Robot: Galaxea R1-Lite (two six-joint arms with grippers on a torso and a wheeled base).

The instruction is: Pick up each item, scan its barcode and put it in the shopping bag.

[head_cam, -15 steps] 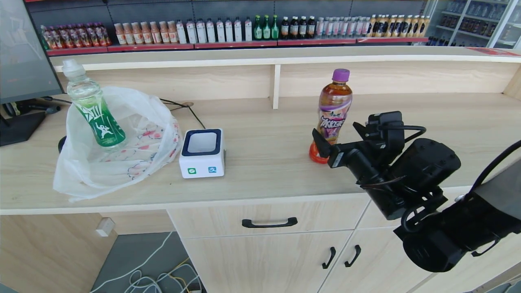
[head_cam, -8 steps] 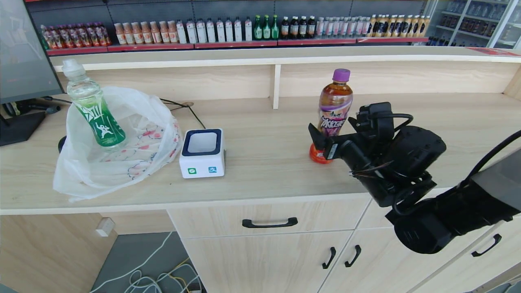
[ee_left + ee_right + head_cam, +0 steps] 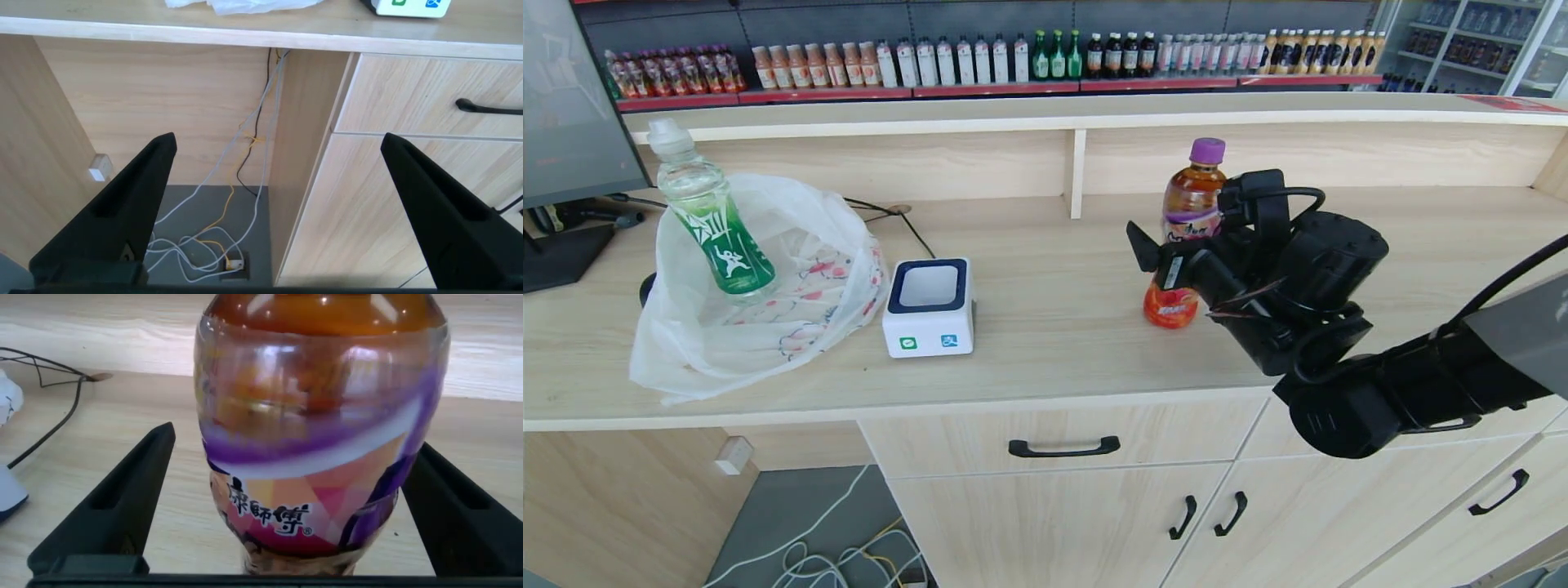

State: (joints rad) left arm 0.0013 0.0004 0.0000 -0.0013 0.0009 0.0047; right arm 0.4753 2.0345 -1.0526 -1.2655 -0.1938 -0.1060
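The amber tea bottle with the purple cap and purple-pink label (image 3: 1191,194) is stood upright on the right half of the pale wooden bench (image 3: 1054,343). It's bracketed by the right gripper (image 3: 288,510), which is spread wide with one finger either side of the label band; gaps can be seen on both sides, so nothing is clamped yet. The grasp is judged to be the step in hand. The bottle should probably be taken deeper between the fingers before closing, squeezed on the straight label section, not the tapered shoulder, and lifted straight up so it isn't tipped. Where the barcode sits can't be told, so it's best not covered blindly. The white cube scanner with the dark-blue framed window (image 3: 929,307) is sat between the bottle and the translucent white plastic shopping bag (image 3: 792,327). A clear green-labelled bottle (image 3: 712,220) is already leaned inside, so room is taken and the floppy mouth could be snagged. The left gripper (image 3: 278,212) is held short of the bench edge, wide open, nothing held.
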